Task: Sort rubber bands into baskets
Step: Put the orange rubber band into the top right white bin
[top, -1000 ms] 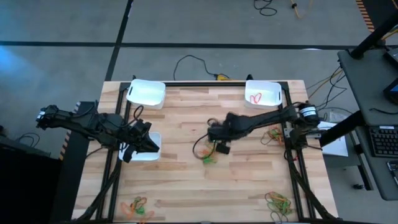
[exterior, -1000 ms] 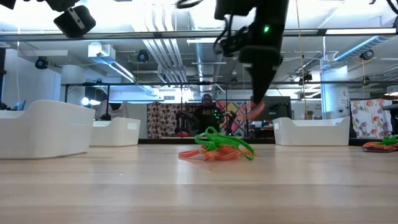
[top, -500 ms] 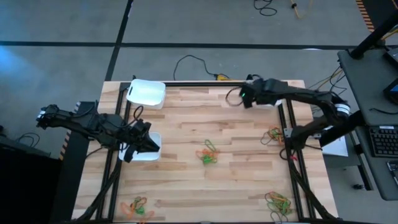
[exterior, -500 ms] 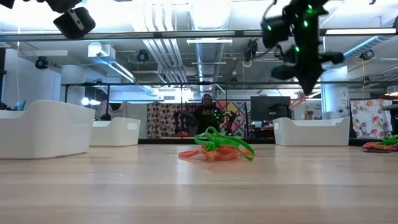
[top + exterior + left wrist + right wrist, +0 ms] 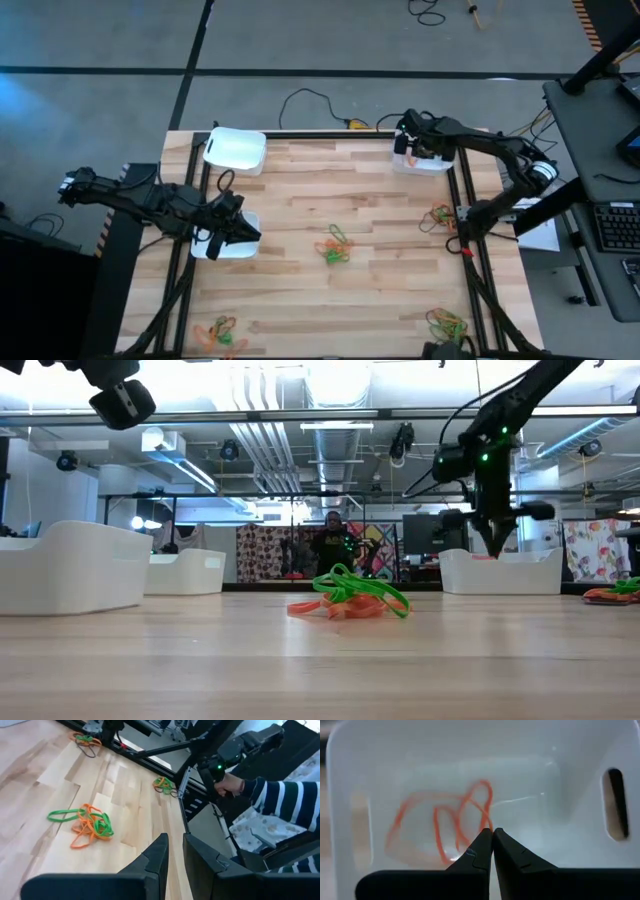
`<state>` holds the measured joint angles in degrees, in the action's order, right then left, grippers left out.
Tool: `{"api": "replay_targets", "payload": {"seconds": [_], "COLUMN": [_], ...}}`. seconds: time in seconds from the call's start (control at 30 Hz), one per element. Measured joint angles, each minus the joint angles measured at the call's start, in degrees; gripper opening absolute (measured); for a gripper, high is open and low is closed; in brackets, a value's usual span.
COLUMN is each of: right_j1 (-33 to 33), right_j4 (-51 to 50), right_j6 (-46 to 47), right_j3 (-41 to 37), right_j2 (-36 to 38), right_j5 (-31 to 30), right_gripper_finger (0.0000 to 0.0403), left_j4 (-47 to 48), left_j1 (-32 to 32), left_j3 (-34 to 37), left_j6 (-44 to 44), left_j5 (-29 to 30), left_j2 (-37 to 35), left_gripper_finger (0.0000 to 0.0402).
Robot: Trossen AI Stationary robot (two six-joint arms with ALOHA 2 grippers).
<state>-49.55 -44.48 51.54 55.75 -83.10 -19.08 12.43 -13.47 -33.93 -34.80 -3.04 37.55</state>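
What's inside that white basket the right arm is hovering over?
Inside the basket, orange rubber bands lie tangled on the floor. The right hand, fingertips shut, hangs just above, hiding a small patch behind it.

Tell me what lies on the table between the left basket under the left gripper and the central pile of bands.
Only bare wood: in the high view nothing lies between the left basket and the central pile.

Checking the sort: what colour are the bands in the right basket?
Orange bands; right wrist view shows it best.

High view: straight down on the pale wooden plank worktop (image 5: 300,290). Low view: level across it. Both share the green-and-orange elastic-loop tangle (image 5: 336,246) (image 5: 350,596). Wrist views sit close.
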Motion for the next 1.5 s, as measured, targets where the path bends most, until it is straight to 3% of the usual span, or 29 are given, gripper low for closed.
{"api": "replay_targets", "payload": {"seconds": [0.23,0.43,0.5,0.57,0.7,0.83,0.97,1.17,1.23,1.33,1.5], "right_j1": [-1.39,-1.35,-0.57,1.91,9.06,18.06,30.51,53.85,59.53,64.42,65.79], "right_j4": [1.13,1.88,1.77,1.20,0.74,1.39,2.73,13.86,18.40,22.38,28.94], "right_j6": [1.41,0.23,-1.26,-0.50,-0.21,-3.49,-1.78,-2.66,-6.18,-7.57,-3.99], "right_j3": [-0.04,-0.04,-0.11,-0.09,-0.09,-0.28,-1.69,-3.02,-2.91,-2.82,-2.84], "right_j2": [-5.24,-6.67,-4.98,-1.93,4.15,7.73,8.88,4.96,2.45,-1.63,-8.22], "right_j5": [1.12,1.28,-1.42,-7.89,-17.58,-19.59,-20.57,-28.62,-27.68,-21.52,-12.77], "right_gripper_finger": [0.0024,0.0090,0.0114,0.0131,0.0138,0.0129,0.0118,0.0107,0.0108,0.0115,0.0127], "left_j4": [0.00,-0.53,-1.07,-1.01,-1.01,-1.03,-1.05,-1.41,-1.38,-1.42,-1.47], "left_j1": [0.01,0.00,0.00,0.00,0.00,0.00,0.00,0.00,0.01,0.01,0.00], "left_j3": [0.00,0.00,0.00,-0.07,-0.15,-0.15,-0.15,-0.15,-0.15,-0.15,-0.15], "left_j6": [-0.49,-1.86,-3.17,-4.49,-4.53,-1.11,1.89,2.15,2.60,4.19,5.20], "left_j5": [2.24,3.91,3.92,3.91,3.80,3.89,3.99,4.02,4.02,4.02,3.98], "left_j2": [-0.14,-0.14,-0.14,-0.14,-0.16,0.01,-0.10,-0.12,-0.09,-0.14,-0.22], "left_gripper_finger": [0.0042,0.0042,0.0042,0.0042,0.0042,0.0042,0.0042,0.0042,0.0042,0.0042,0.0042]}}
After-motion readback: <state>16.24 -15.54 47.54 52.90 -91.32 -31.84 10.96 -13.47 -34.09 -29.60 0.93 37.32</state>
